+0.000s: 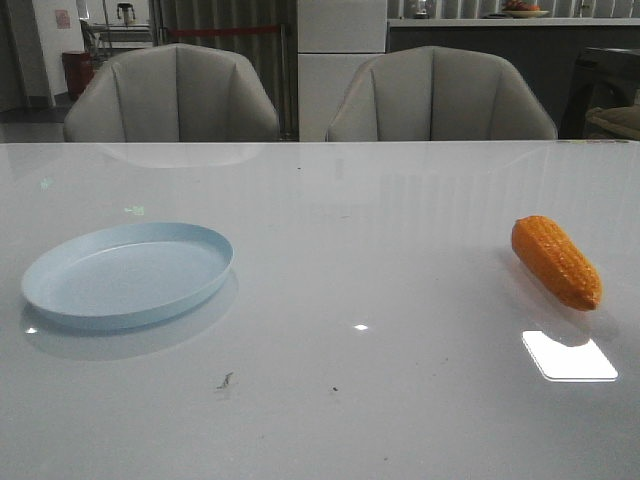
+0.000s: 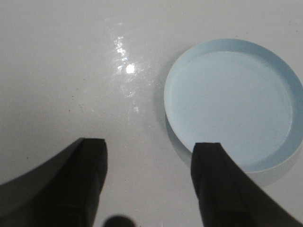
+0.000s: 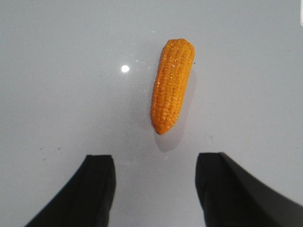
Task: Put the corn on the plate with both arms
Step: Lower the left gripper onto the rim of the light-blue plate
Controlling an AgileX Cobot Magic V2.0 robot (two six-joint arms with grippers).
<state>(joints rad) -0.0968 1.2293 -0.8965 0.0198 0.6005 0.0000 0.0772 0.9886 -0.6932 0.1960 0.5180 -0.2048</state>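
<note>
Plainly bare plate, corn apart

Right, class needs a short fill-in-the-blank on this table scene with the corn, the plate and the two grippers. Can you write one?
1. The corn lies on the table's ____ side in the front view.
2. The plate holds ____.
3. The right gripper hangs above the corn with its jaws ____.
4. The left gripper has one finger overlapping the ____ in its wrist view.

Missing words: right; nothing; open; plate
</note>
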